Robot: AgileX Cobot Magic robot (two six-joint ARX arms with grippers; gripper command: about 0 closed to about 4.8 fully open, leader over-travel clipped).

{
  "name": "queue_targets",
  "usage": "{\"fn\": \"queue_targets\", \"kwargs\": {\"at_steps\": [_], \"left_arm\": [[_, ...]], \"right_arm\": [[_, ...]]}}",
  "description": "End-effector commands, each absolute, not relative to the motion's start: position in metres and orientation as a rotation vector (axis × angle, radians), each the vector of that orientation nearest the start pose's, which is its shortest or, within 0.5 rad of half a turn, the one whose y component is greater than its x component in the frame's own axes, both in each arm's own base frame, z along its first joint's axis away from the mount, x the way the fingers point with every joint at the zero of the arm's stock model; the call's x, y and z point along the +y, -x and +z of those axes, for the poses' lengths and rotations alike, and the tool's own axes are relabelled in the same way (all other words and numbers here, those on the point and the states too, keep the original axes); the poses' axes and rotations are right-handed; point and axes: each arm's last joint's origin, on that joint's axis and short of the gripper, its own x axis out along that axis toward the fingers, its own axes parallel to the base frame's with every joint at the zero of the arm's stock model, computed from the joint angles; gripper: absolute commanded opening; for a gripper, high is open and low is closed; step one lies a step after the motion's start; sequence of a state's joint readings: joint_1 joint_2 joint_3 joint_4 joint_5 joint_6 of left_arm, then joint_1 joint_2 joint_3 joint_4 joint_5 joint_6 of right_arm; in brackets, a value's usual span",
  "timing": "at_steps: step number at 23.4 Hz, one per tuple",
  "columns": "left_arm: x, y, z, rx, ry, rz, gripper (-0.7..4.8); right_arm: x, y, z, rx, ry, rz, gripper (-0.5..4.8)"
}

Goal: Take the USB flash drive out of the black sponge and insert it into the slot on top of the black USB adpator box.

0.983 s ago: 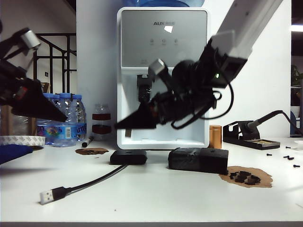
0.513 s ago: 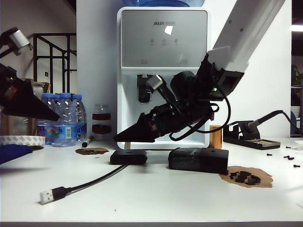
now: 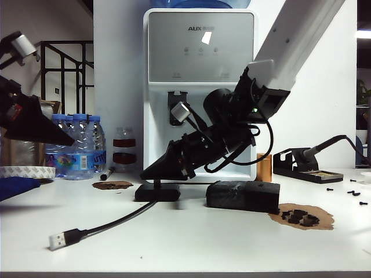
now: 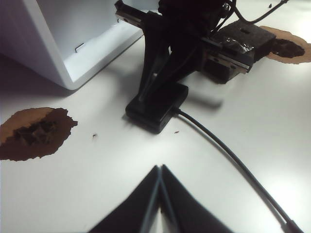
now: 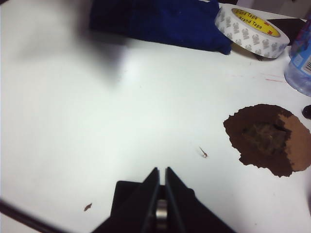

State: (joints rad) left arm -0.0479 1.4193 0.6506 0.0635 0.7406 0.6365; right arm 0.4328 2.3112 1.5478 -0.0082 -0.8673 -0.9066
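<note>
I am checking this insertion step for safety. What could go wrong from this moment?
1. The right gripper, shut on the USB flash drive, hangs right over the black USB adpator box. The slot is not visible, so the drive may miss it.
2. The box lies loose on the table and could slide or tip if pushed.
3. The left gripper, shut, hovers apart and does not steady the box.

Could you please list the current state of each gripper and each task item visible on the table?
right gripper: shut on the USB flash drive, tips directly over the black USB adpator box.
left gripper: shut, empty, raised at the table's left side.
USB flash drive: out of the sponge, pinched between the right fingers.
black sponge: lying flat on the table.
black USB adpator box: flat on the table.
cable plug: loose, unconnected.
</note>
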Motion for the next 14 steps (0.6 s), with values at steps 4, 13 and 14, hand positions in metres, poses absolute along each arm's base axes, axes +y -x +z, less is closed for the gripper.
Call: {"fn": "queue_targets", "kwargs": {"at_steps": [4,13,14], "left_arm": [[-0.032,-0.265,0.182,0.388,-0.344,-0.936,-0.04],[-0.033,-0.265,0.182,0.388,-0.343,-0.937,-0.04],[-0.033,-0.265,0.182,0.388,-0.343,-0.937,-0.04]], "right_arm": [[0.219,-0.42,0.106,0.314,0.54,1.493,-0.03],[0.22,-0.418,0.118,0.344,0.454,1.578,-0.03],[0.221,-0.417,0.121,0.331,0.424,1.604,-0.04]]}}
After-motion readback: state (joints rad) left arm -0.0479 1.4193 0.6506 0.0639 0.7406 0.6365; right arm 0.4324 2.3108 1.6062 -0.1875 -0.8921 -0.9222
